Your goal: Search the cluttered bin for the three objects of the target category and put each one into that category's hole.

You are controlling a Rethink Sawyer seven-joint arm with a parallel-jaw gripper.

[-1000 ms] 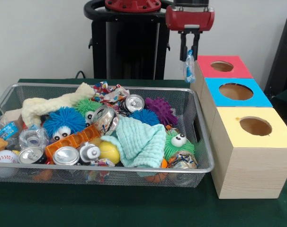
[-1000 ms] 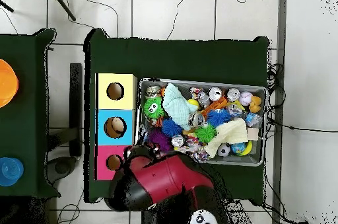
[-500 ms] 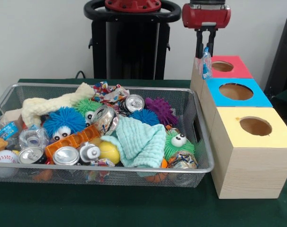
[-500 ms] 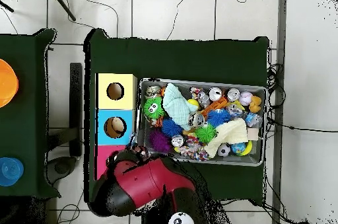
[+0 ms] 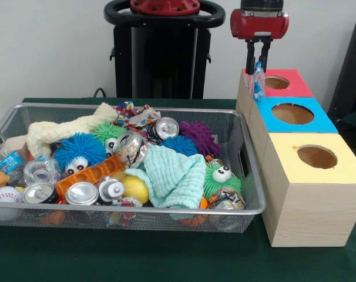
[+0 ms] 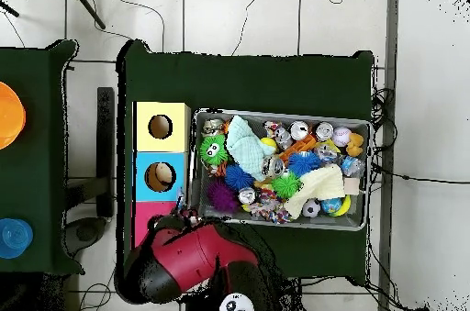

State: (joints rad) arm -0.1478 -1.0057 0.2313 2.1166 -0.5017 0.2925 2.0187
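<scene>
In the front view my gripper (image 5: pixel 257 66) hangs at the near left corner of the red-topped box (image 5: pixel 281 83), shut on a small clear plastic bottle (image 5: pixel 258 82) with a blue-and-white label. The bottle dangles just left of that box, by the blue-topped box's back left corner. The wire mesh bin (image 5: pixel 137 209) sits to the left; another clear bottle (image 5: pixel 9 161) lies at its left end. In the overhead view the red arm (image 6: pixel 184 257) covers the red box, and the blue box's hole (image 6: pixel 160 177) shows.
The yellow-topped box (image 5: pixel 316 157) stands nearest the camera. The bin holds silver cans (image 5: pixel 81 193), fuzzy googly-eyed balls (image 5: pixel 79 151), a mint cloth (image 5: pixel 173 175), a cream rope toy (image 5: pixel 66 129) and a yellow ball (image 5: pixel 135 189). The black pedestal (image 5: pixel 160 53) stands behind.
The gripper has carried the bottle rightward from above the bin's far right corner to the red box's corner, slowing in the last half second.
</scene>
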